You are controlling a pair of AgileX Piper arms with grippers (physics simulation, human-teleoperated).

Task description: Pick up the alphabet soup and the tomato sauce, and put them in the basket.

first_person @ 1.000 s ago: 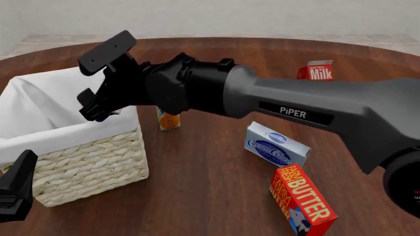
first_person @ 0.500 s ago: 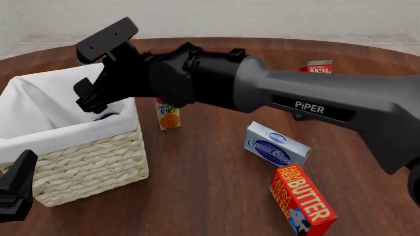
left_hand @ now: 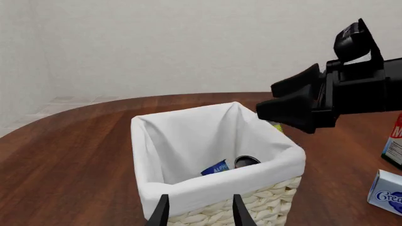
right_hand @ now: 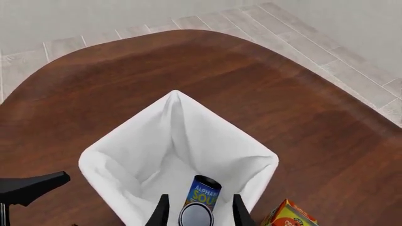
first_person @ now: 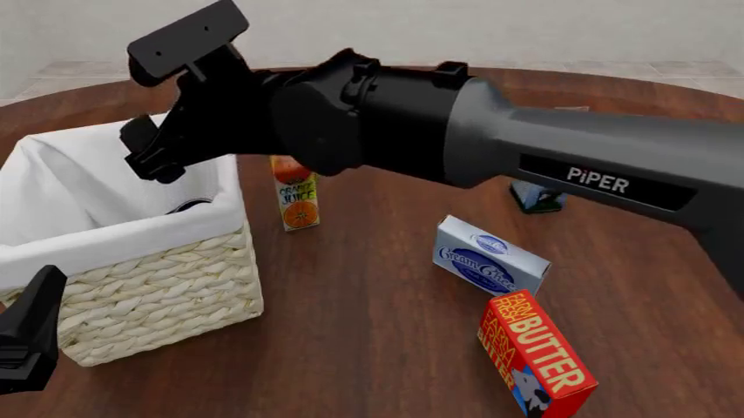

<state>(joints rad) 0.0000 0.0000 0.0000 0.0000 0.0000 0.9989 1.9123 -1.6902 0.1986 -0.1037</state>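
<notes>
The basket (first_person: 174, 279) of cream wicker with a white liner stands at the left of the table, also seen in the left wrist view (left_hand: 276, 197) and from above (right_hand: 125, 155). The alphabet soup (right_hand: 202, 189), a blue-labelled can, lies on its side in the basket (left_hand: 215, 167). Beside it, the tomato sauce shows only its dark round top (left_hand: 247, 161) (right_hand: 196, 215) (first_person: 192, 206). My right gripper (first_person: 145, 150) hangs open and empty above the basket's right rim. My left gripper (left_hand: 199, 214) is open and empty, low at the basket's near side (first_person: 30, 335).
An orange juice carton (first_person: 298, 196) stands just right of the basket. Further right lie a cream cheese box (first_person: 489, 257) and a butter box (first_person: 541, 357). A small blue object (first_person: 537, 198) shows under my right arm, which spans the table's middle.
My right arm has lifted and drawn away from the basket's inside, gripper still open. More of the orange juice carton shows now. The left gripper has not moved.
</notes>
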